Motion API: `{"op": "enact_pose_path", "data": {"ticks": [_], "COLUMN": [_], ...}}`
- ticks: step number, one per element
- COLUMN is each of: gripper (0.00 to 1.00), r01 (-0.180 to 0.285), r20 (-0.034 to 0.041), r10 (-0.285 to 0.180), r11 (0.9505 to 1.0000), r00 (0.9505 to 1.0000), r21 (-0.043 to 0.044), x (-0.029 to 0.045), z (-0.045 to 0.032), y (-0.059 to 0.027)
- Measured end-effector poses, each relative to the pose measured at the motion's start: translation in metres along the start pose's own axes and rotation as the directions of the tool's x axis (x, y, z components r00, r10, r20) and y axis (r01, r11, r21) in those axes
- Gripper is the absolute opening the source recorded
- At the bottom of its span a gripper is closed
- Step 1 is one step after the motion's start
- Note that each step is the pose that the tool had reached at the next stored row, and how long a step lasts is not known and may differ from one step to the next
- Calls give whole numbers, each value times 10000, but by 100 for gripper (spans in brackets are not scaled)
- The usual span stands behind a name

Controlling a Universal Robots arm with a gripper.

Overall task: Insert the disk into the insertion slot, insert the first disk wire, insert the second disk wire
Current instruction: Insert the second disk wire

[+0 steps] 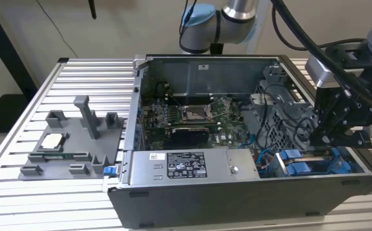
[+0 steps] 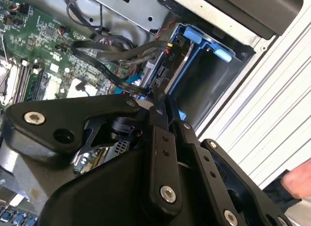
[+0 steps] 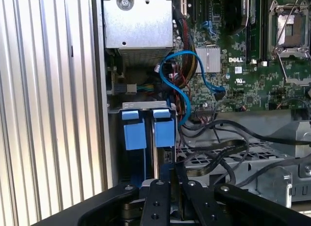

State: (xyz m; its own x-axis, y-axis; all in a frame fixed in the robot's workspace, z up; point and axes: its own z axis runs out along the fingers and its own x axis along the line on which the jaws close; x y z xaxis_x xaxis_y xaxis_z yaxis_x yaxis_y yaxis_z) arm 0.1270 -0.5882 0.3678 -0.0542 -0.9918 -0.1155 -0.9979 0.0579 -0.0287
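1. The disk (image 3: 164,133) sits inside the insertion slot (image 1: 314,166), at the front corner of the open computer case (image 1: 237,197); its blue carrier tabs show at the slot's mouth.
2. The gripper (image 1: 320,139) hangs just above the slot. In both wrist views the fingers (image 3: 167,197) stand close together, nearly touching; it seems they pinch a dark cable end, but I cannot tell this for sure.
3. A blue cable (image 3: 182,90) loops from near the disk toward the motherboard (image 1: 186,118).
4. The case lies open on a ribbed aluminium table (image 1: 70,77), and a pale wall is behind it.
5. The grey power-supply box (image 1: 189,166) with a sticker sits inside the case, beside the slot.
6. At the exterior view's left, a grey fixture tray (image 1: 70,149) holds a small pale part (image 1: 51,140) and a green memory stick (image 1: 64,156).
7. The second wrist view shows black cables (image 2: 116,53) running to the slot, and a person's hand (image 2: 299,182) at the picture's edge.
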Motion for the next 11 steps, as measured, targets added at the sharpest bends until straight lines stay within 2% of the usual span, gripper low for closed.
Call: {"op": "enact_pose_path", "data": {"ticks": [6, 11], "gripper": [16, 16], "r01": [3, 2], "r20": [2, 3], "r10": [-3, -2], "r11": [10000, 10000], "r00": [10000, 10000], "r21": [21, 21], "x": [10, 15], "z": [90, 128], "y": [2, 3]}}
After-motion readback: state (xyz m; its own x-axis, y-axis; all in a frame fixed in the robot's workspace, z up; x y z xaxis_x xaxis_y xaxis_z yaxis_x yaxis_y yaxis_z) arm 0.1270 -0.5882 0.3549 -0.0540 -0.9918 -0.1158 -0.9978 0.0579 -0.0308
